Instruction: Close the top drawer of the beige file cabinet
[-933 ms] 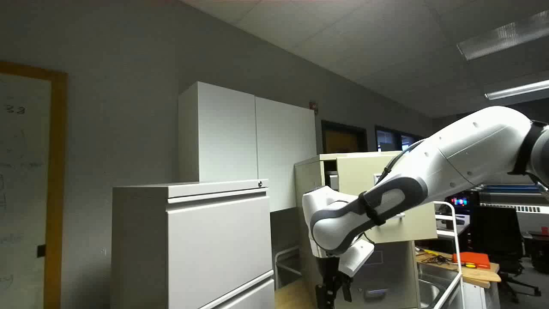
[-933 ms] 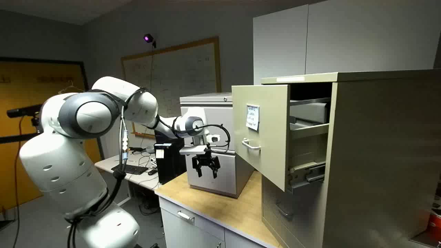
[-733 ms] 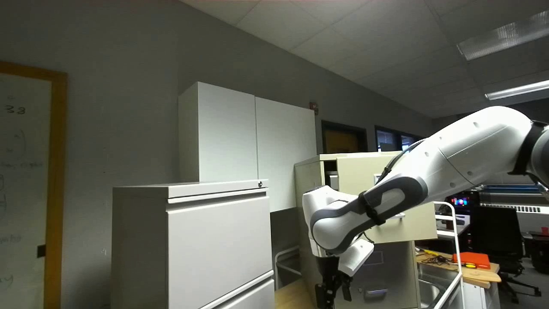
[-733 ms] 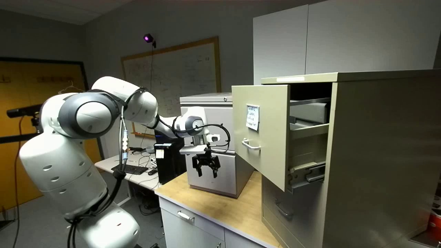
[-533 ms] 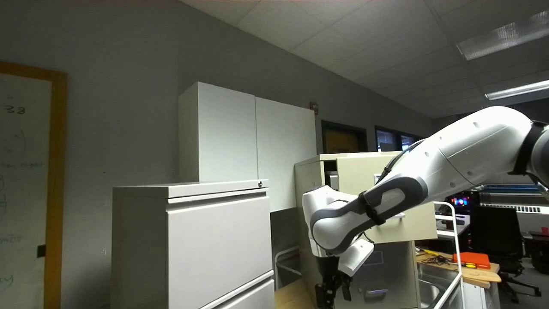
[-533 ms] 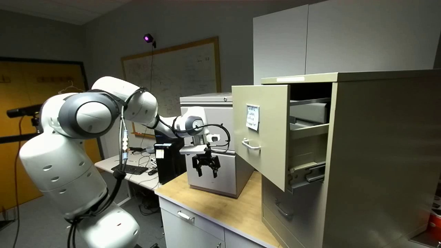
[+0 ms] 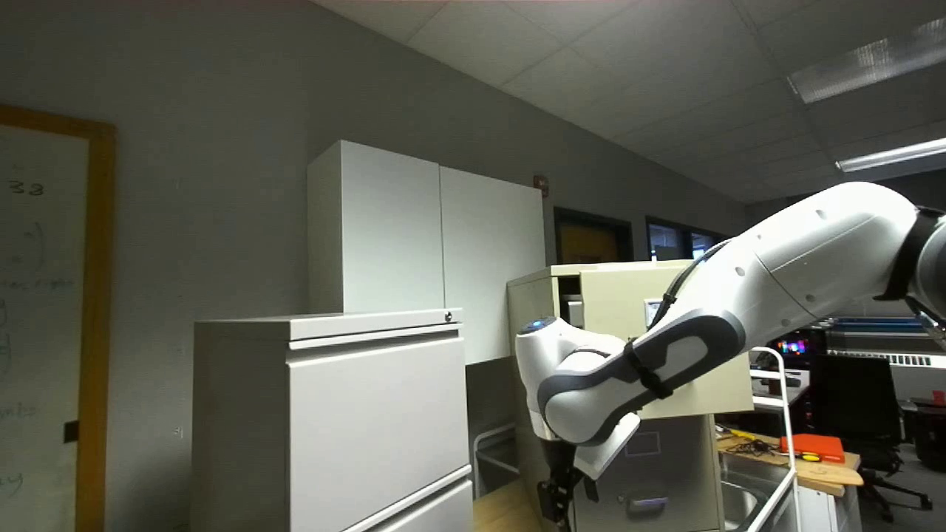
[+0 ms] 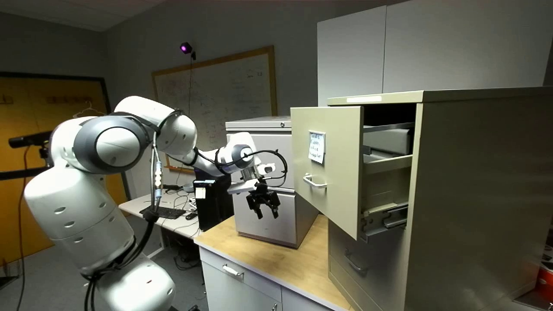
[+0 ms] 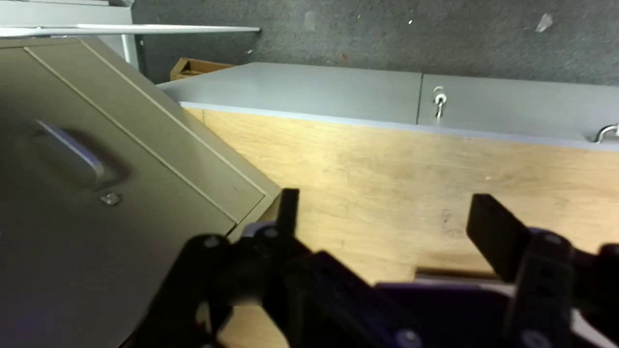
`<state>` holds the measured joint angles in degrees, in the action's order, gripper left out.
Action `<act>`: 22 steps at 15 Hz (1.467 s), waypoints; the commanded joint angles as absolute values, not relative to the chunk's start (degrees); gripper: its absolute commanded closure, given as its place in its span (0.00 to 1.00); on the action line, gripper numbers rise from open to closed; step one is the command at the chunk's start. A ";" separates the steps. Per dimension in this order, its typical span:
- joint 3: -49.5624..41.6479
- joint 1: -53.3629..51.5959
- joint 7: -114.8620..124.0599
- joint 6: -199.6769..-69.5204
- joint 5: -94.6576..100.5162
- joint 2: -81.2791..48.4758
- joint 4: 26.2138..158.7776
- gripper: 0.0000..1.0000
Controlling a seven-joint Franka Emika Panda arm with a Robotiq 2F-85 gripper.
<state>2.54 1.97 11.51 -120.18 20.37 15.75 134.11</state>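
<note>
The top drawer of the beige file cabinet stands pulled out, showing a grey box-like thing inside. Its flat front has a metal pull and a paper label. The drawer also shows in another exterior view, partly behind my arm, with the cabinet's side. My gripper is open and empty, pointing down and tilted, to the left of the drawer front and lower than its pull, apart from it. In the wrist view the open fingers are above the counter; the cabinet's lower part is at left.
A pale grey cabinet stands on the wooden counter behind my gripper; it is large in an exterior view. White wall cupboards hang behind the beige cabinet. A lower drawer's pull sticks out below the top drawer.
My gripper has tilted and moved slightly right and up in an exterior view, a little closer to the drawer front. The drawer has not moved.
</note>
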 commanded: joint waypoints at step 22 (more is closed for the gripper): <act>3.69 7.35 70.75 -127.02 59.93 41.49 147.04 1.00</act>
